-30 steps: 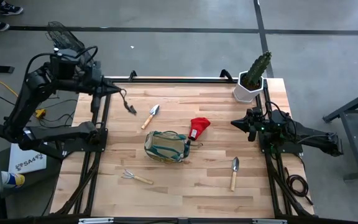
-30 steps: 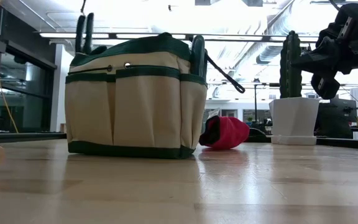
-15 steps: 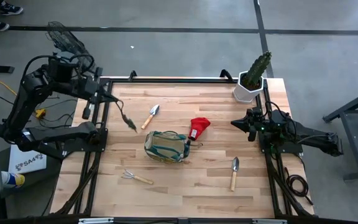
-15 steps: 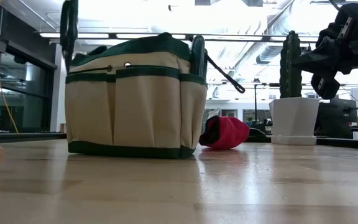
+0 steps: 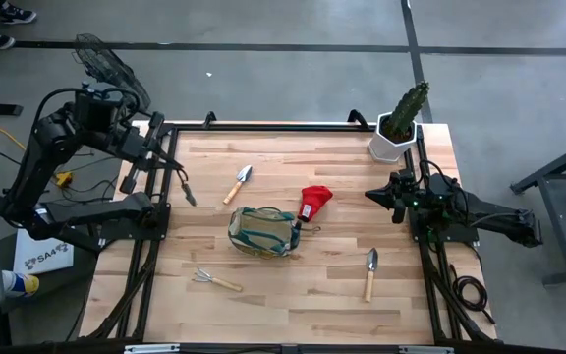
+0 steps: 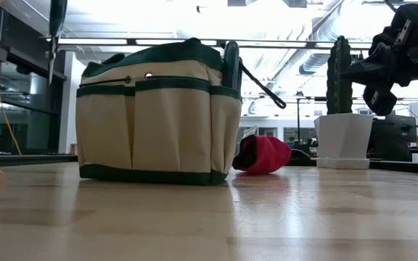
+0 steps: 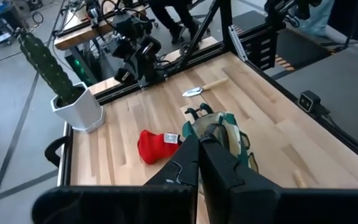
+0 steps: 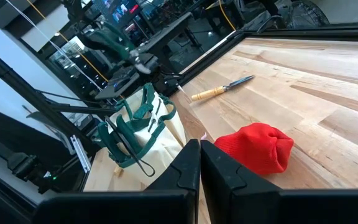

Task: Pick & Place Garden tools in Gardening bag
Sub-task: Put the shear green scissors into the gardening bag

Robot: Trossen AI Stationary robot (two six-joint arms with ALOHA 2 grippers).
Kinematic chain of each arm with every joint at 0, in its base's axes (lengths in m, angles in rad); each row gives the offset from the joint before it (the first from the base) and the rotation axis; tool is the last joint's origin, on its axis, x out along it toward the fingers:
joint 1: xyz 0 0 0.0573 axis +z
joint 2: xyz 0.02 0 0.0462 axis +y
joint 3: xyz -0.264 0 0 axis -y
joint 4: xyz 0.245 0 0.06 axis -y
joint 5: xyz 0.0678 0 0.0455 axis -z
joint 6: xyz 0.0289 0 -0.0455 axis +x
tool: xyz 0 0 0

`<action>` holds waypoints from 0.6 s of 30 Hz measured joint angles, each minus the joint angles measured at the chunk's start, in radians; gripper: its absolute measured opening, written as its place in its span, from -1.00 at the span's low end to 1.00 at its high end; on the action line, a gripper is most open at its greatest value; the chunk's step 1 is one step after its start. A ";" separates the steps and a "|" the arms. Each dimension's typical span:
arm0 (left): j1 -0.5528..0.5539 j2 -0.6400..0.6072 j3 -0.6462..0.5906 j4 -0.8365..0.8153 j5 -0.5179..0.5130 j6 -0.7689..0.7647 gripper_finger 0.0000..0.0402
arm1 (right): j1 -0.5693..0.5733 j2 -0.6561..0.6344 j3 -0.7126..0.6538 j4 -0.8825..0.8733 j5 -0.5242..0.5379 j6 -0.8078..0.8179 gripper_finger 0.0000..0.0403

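Observation:
My left gripper [image 5: 171, 168] is over the table's left edge, shut on green-handled pruning shears [image 5: 186, 189], which also show in the low view [image 6: 54, 29]. The tan gardening bag [image 5: 263, 231] with green trim stands mid-table, and a dark handle [image 6: 231, 59] sticks out of its side. On the wood lie a trowel [image 5: 239, 184], a second trowel [image 5: 370, 270], a hand rake [image 5: 214, 280] and the red glove piece [image 5: 314, 202]. My right gripper [image 5: 371, 194] waits shut at the right edge. My left gripper holds the pruning shears by their upper end [image 5: 177, 176], pinched between the shut fingers. The shears hang slanting down below the fingertips, lifted clear of the table, with a thin metal end [image 6: 49, 61] pointing down. My own wrist view does not show them.
A green cactus in a white pot [image 5: 399, 128] stands at the far right corner, behind my right arm. Black frame rails [image 5: 160, 226] run along both side edges. Bare wood lies between the bag and the near edge.
My left gripper has moved toward the table's near edge and a little toward the left edge, rolling its wrist. The shears have gone with it, swinging below the fingers, still clear of the table.

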 joint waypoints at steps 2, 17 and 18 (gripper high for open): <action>0.000 0.000 0.000 0.000 0.008 0.011 -1.00 | 0.000 0.000 0.000 0.000 0.000 0.000 -0.98; 0.000 0.005 -0.002 0.000 0.170 0.087 -1.00 | 0.000 0.000 0.000 0.000 0.000 0.000 -0.98; 0.000 0.006 -0.004 0.000 0.180 0.092 -1.00 | 0.000 0.000 0.000 0.000 0.000 0.000 -0.98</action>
